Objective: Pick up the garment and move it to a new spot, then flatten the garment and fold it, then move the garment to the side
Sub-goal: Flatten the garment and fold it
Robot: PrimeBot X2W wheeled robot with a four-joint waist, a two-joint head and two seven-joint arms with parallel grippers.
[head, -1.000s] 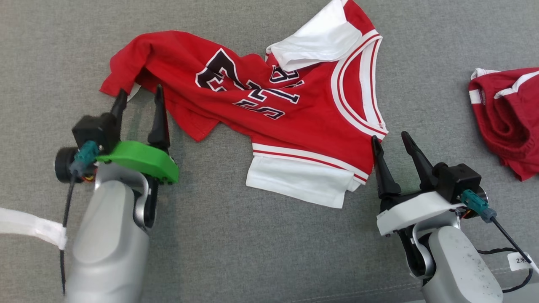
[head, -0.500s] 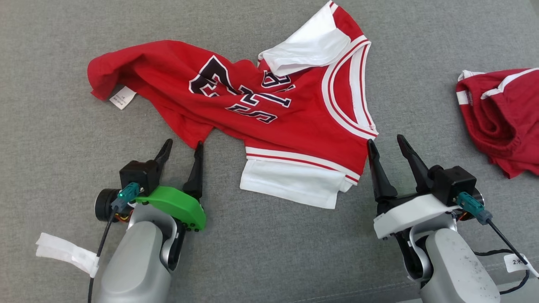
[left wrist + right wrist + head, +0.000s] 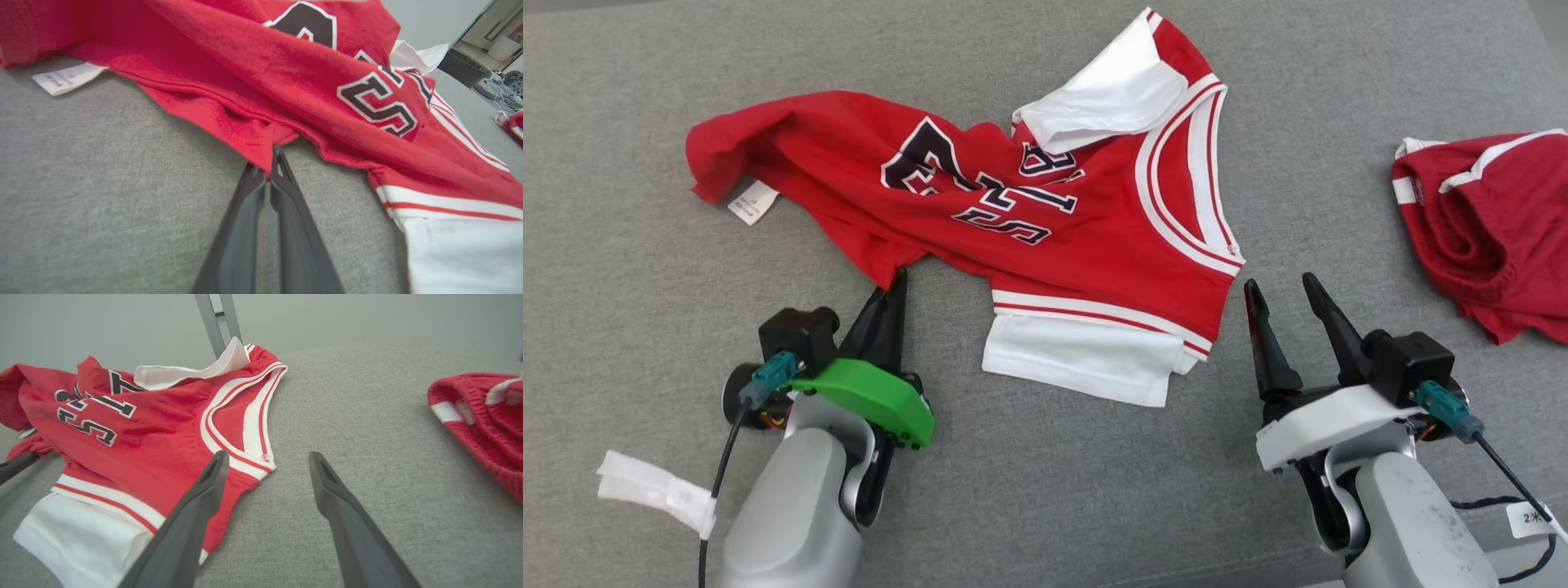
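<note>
Red basketball jersey point(image 3: 1045, 245) with white trim and dark lettering, lying crumpled across the middle of a grey fabric surface point(image 3: 1045, 506). Its neckline faces right. White sleeve pieces show at its near edge and its far edge. A small white label point(image 3: 752, 202) pokes out from under its left end.

At the near left, the left gripper point(image 3: 897, 279) has its fingers pressed together on a loose corner of the jersey's near hem. In the left wrist view, red cloth sits pinched between the fingertips.

At the near right, the right gripper point(image 3: 1281, 282) has its fingers spread wide and holds nothing. It sits just beside the jersey's near right corner.

A second red garment point(image 3: 1478, 237) lies bunched at the right edge, well apart from the jersey.
</note>
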